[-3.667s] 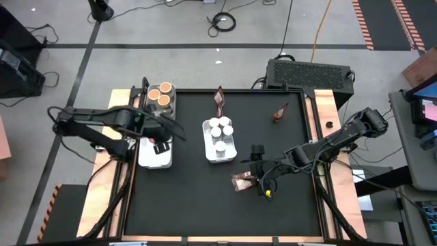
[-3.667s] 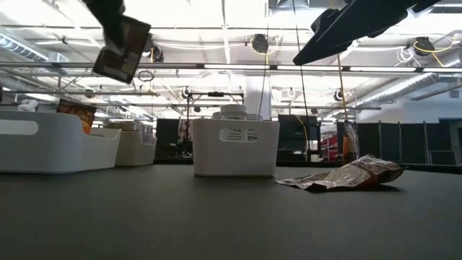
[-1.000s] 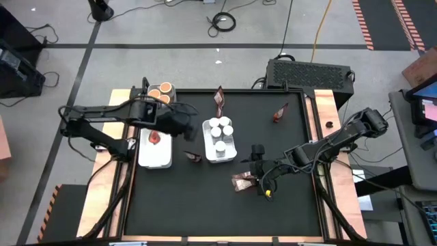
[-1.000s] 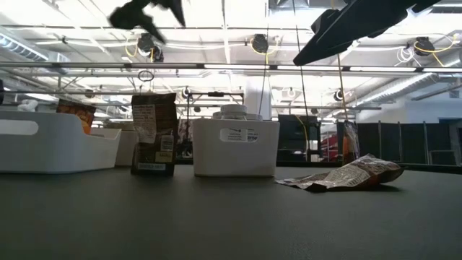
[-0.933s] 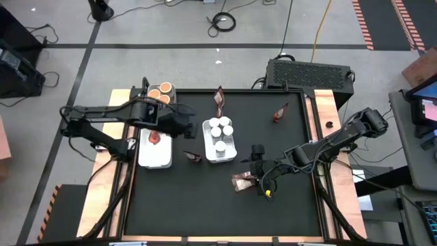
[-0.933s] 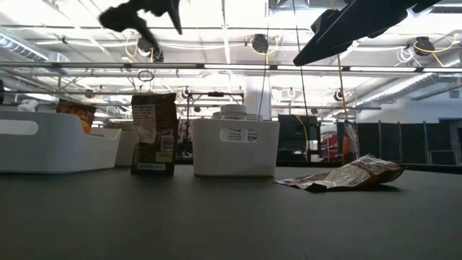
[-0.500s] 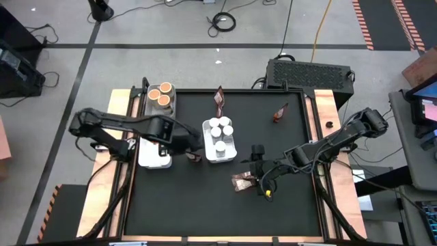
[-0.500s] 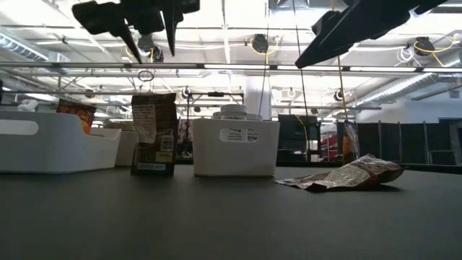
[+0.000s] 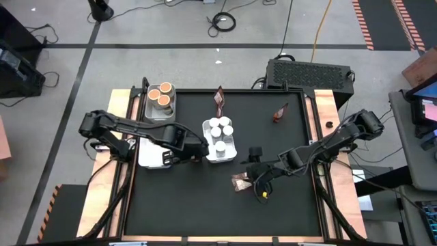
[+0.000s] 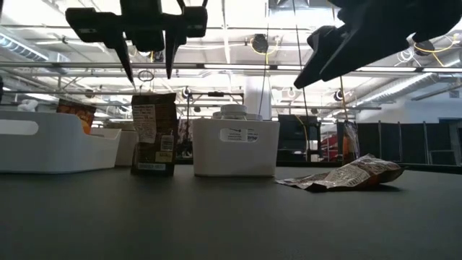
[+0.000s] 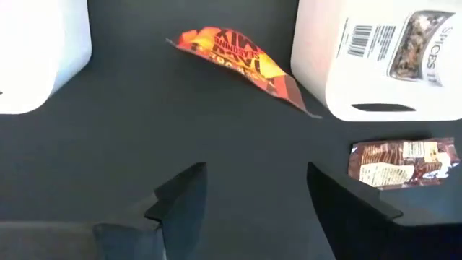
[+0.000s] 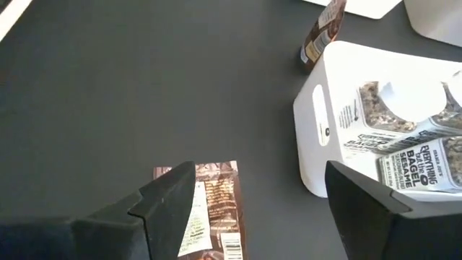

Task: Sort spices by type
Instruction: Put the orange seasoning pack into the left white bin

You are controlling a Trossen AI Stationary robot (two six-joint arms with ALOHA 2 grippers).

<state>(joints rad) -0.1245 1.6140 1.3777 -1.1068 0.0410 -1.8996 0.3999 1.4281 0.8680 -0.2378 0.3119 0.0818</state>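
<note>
Red-brown packet (image 10: 153, 133) below left end effector (image 10: 148, 69)

Even bright overhead light, low view backlit by blown-out ceiling fixtures (image 10: 224, 14) across the top so both arms read as silhouettes, white tray (image 11: 43, 50) at left wrist's upper left clipped, wrist foreground fingers soft.

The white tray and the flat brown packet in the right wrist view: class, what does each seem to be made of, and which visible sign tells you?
White tray: probably moulded plastic with a smooth satin finish; signs are its rounded corners, even white walls and a cut-out handle slot.
Brown packet: probably printed plastic or foil film, slightly glossy; signs are its flat, thin shape and a printed label with barcode. The exact film cannot be told.
</note>
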